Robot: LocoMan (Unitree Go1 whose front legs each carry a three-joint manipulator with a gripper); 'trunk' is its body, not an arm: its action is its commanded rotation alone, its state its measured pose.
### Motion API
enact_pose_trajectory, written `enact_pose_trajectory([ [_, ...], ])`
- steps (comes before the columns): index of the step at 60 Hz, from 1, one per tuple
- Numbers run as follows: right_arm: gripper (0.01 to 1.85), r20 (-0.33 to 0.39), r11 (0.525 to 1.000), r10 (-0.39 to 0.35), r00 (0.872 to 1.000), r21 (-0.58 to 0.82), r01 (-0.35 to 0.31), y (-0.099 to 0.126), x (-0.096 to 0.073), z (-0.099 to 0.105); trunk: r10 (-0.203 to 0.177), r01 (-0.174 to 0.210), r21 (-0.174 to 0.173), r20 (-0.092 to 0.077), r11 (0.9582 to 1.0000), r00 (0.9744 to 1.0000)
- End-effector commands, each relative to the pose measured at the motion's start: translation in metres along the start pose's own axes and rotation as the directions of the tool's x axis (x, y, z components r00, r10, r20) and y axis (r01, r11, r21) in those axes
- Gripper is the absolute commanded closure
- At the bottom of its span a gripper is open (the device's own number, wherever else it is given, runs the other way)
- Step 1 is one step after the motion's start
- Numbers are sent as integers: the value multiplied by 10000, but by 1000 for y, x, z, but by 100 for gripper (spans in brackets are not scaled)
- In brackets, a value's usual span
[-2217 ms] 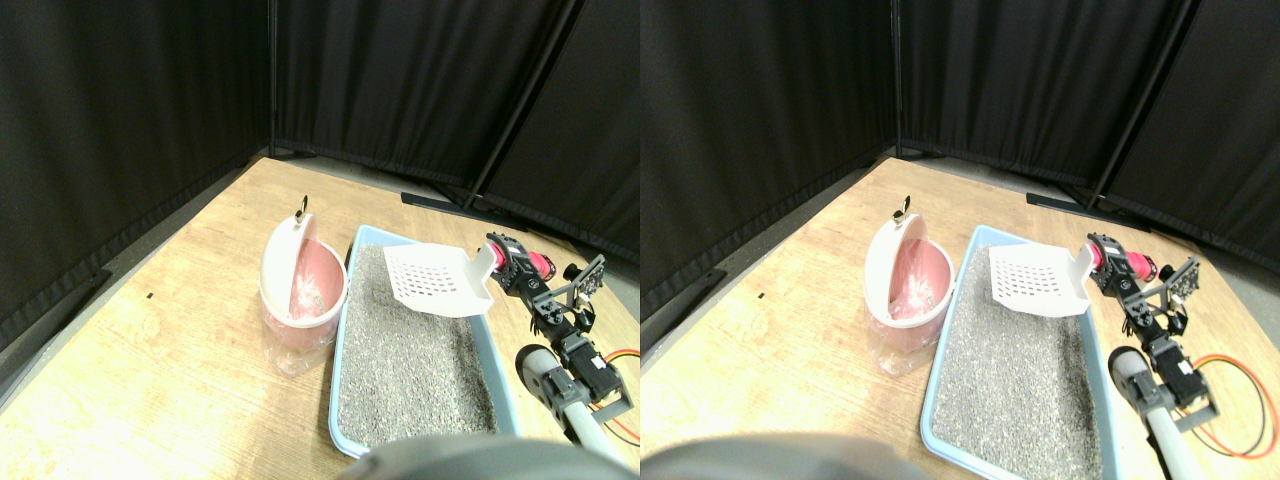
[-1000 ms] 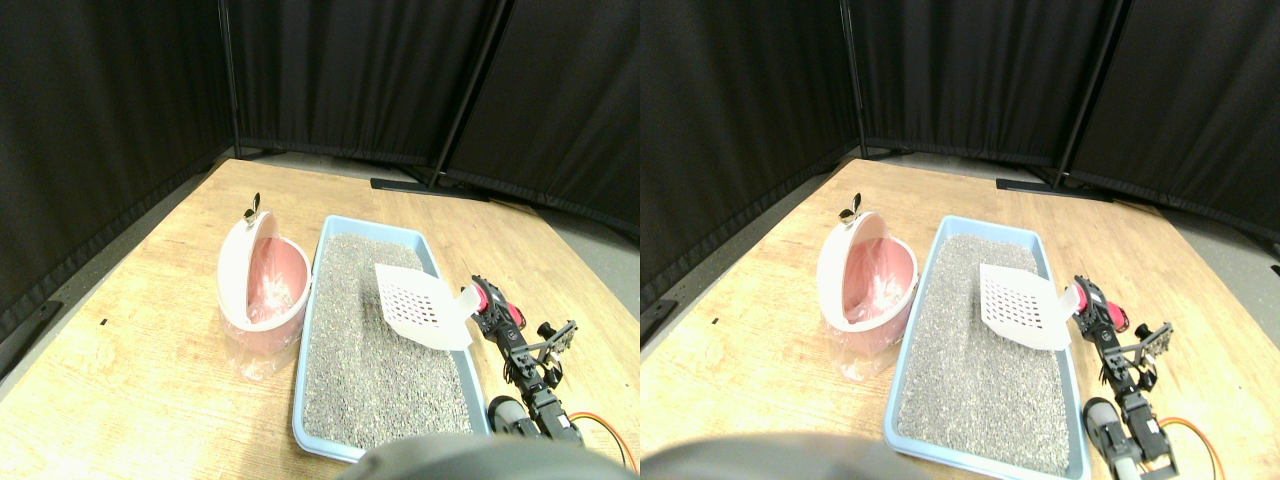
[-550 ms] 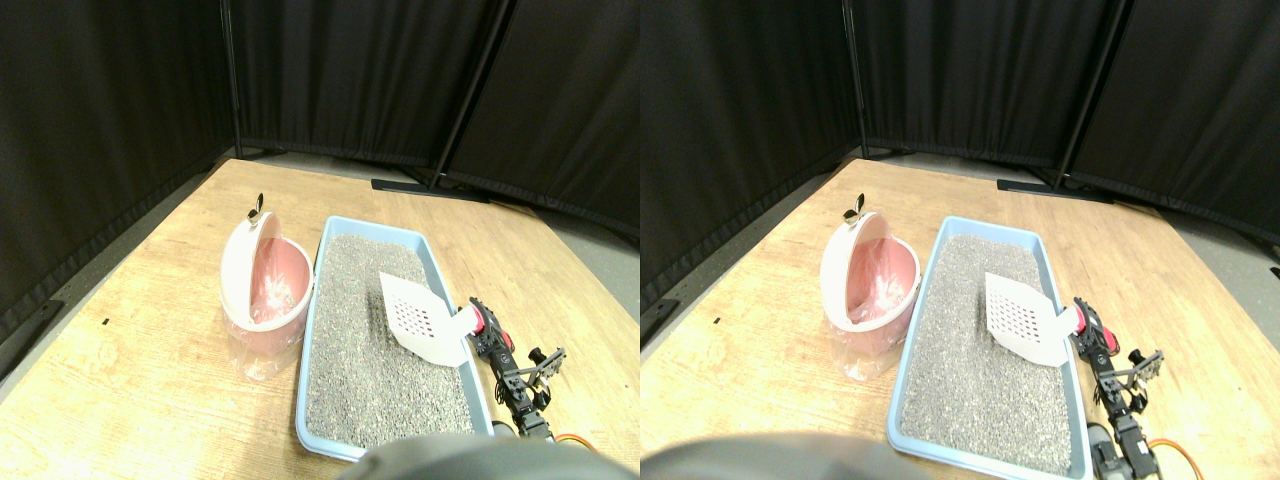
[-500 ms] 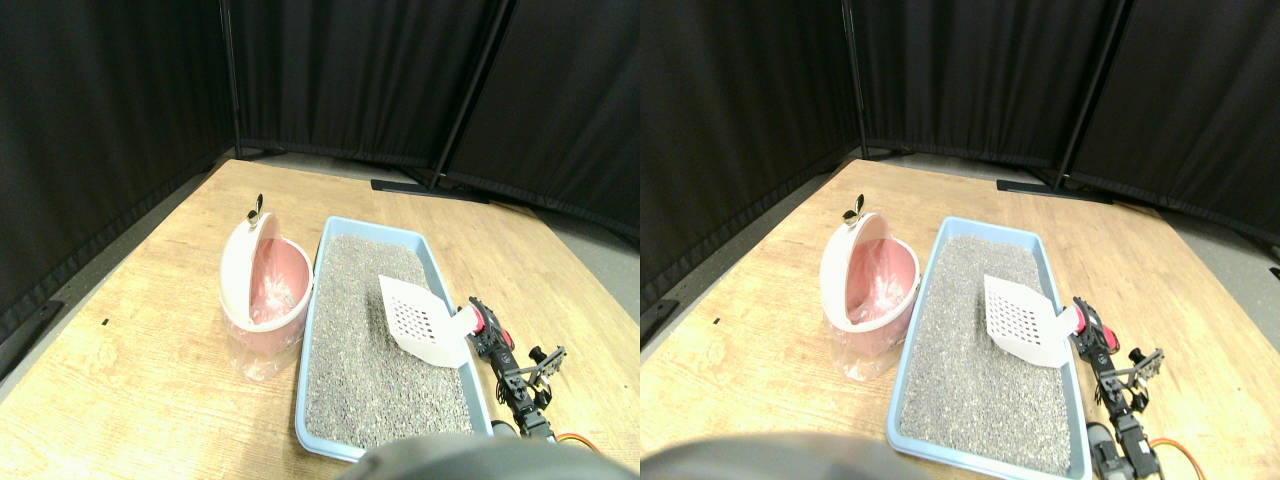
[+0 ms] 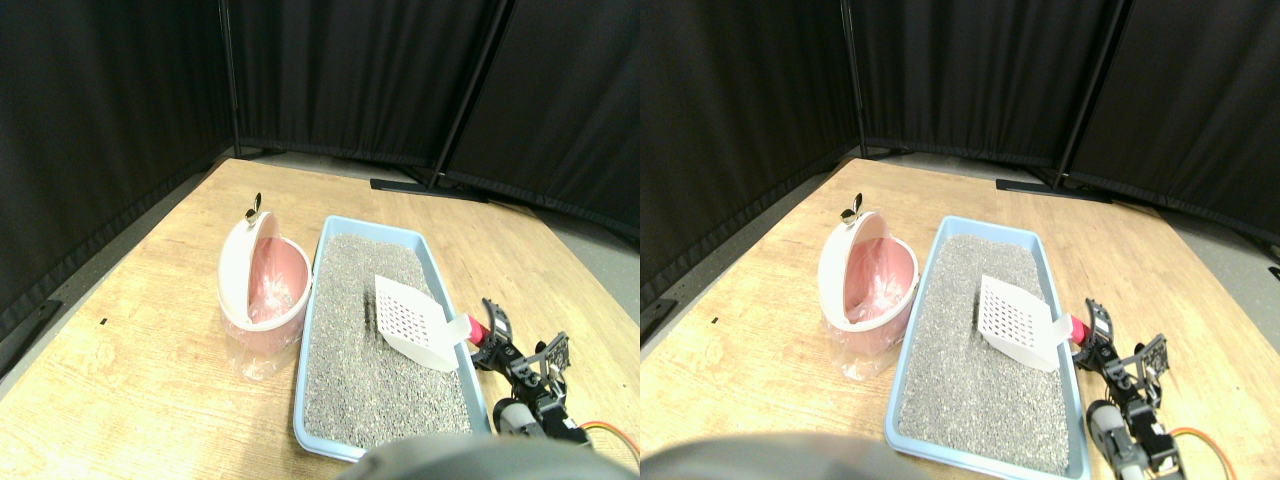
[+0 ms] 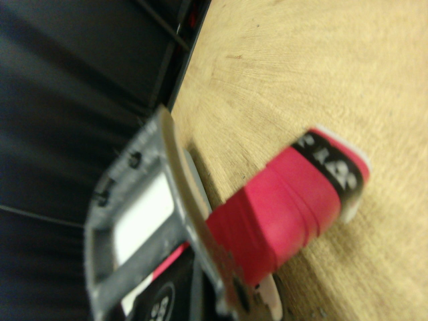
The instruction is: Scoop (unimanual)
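A white slotted scoop lies tilted in the grey litter of the light blue tray, its front edge down in the litter. Its red-wrapped handle sticks out over the tray's right rim. My right gripper is at the end of that handle, just outside the rim. In the wrist view the handle crosses the blurred jaw frame. A pink bin with its white lid tipped open stands left of the tray.
The wooden floor board extends left of the bin and right of the tray. Black curtains close off the back and left. An orange cable trails beside my arm at the lower right.
The scoop came down from over the back of the tray and sank into the litter on the tray's right side. In the last half second the gripper turned and the scoop shifted slightly left.
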State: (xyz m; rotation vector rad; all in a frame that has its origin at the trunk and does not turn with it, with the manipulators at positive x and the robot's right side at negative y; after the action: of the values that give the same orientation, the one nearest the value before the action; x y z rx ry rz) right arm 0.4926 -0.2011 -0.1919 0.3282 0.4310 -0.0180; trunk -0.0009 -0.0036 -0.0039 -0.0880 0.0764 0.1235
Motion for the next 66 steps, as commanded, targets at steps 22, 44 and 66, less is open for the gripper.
enact_pose_trajectory([
  [22,27,545,9981,620,9966,16,-622,5,-33,24,-80,80,-3,-7,10000,10000],
  [44,93,2089,9943,1063,9722,-235,-1037,-4,-59,25,-395,396,88,-88,9992,9992],
  [66,180,4088,9137,3321,8501,-3632,-1824,-9,-71,13,-740,743,167,-180,9971,9971],
])
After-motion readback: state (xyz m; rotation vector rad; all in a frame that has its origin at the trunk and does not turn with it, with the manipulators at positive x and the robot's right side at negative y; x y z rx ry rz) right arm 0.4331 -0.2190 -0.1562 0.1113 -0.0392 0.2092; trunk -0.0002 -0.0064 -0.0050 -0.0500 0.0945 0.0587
